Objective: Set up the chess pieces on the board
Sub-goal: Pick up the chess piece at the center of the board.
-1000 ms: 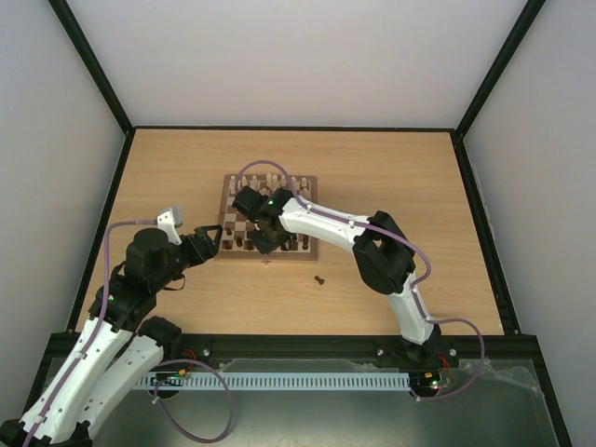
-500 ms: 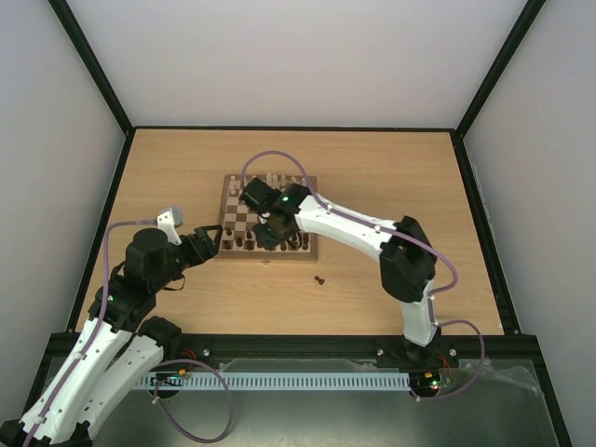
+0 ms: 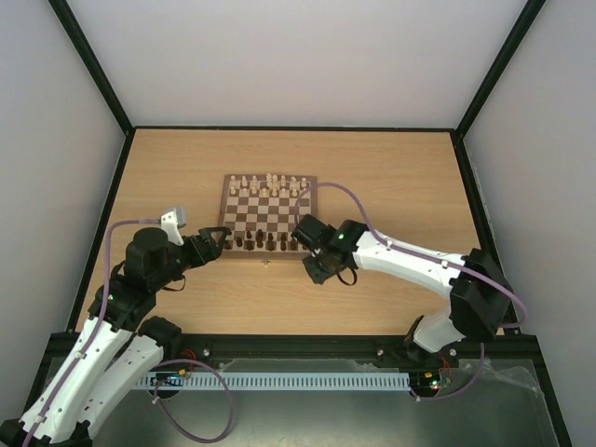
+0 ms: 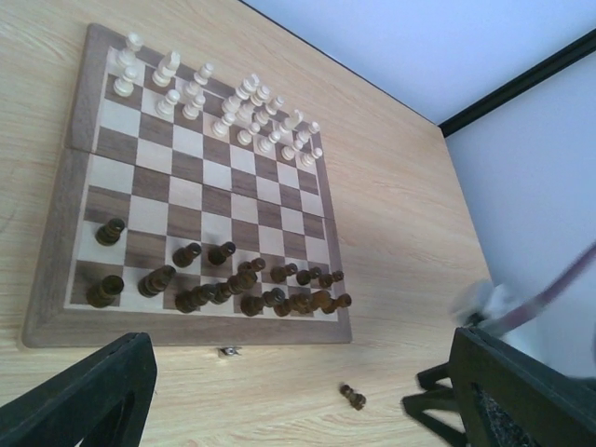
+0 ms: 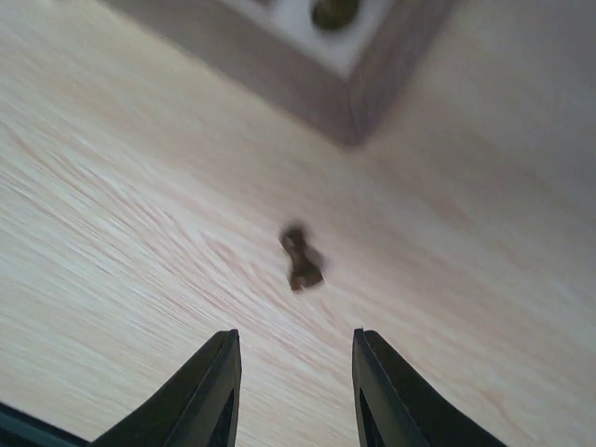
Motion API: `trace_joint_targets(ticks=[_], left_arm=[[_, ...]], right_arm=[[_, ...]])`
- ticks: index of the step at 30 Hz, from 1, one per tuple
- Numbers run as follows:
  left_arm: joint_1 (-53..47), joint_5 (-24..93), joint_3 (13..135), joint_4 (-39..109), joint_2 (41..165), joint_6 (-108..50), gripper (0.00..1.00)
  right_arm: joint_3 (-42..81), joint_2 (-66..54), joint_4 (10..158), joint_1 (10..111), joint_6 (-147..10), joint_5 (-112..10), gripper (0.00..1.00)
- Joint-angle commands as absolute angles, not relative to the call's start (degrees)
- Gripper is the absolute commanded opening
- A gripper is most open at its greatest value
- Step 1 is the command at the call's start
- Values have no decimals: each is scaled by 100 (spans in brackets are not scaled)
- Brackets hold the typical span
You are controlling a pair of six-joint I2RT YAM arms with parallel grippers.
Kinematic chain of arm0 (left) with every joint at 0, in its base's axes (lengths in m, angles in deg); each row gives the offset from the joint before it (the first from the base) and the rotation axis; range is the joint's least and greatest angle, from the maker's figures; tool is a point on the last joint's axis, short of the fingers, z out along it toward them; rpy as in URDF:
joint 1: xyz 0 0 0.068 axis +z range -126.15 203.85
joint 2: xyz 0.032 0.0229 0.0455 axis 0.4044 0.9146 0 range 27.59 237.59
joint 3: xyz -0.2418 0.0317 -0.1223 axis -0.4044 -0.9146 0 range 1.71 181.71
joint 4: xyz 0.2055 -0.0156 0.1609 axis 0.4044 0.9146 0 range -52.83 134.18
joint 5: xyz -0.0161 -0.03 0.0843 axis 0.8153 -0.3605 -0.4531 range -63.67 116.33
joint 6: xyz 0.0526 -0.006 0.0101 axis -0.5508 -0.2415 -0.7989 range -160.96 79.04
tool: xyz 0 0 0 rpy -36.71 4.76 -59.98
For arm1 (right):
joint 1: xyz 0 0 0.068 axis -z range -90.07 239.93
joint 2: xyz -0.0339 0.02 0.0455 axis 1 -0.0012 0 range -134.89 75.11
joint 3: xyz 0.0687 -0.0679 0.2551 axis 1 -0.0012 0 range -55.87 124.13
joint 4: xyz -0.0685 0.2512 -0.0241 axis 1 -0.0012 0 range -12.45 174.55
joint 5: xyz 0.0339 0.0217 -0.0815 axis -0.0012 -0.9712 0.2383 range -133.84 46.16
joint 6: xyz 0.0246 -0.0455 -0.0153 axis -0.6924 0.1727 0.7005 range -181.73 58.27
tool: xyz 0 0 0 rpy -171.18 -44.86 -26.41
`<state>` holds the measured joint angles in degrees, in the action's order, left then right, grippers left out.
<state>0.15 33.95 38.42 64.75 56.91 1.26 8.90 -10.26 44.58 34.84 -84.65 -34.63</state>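
My right tool (image 5: pixel 293 337) hangs released, fingers apart and empty, over a stray dark chess piece (image 5: pixel 303 259) lying on its side on the counter (image 5: pixel 112 233), just off a corner of the board (image 4: pixel 56 251). The other dark chess pieces (image 4: pixel 233 284) stand on its near rows. My left tool (image 3: pixel 214 244) is released too, at the board's near-left corner

Blurry loose chess piece (image 5: pixel 302 260)

Bright even light, blurred right wrist view
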Motion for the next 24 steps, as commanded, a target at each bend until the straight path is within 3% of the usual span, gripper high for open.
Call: trace_joint_targets(ticks=[1, 24], left_arm=[[47, 3724, 3941, 6416, 5693, 11, 91], [47, 3747, 3821, 6513, 5545, 19, 92]], right_arm=[[71, -1062, 4716, 3511, -8717, -3620, 34], [435, -2219, 5231, 3625, -8248, -3725, 31]])
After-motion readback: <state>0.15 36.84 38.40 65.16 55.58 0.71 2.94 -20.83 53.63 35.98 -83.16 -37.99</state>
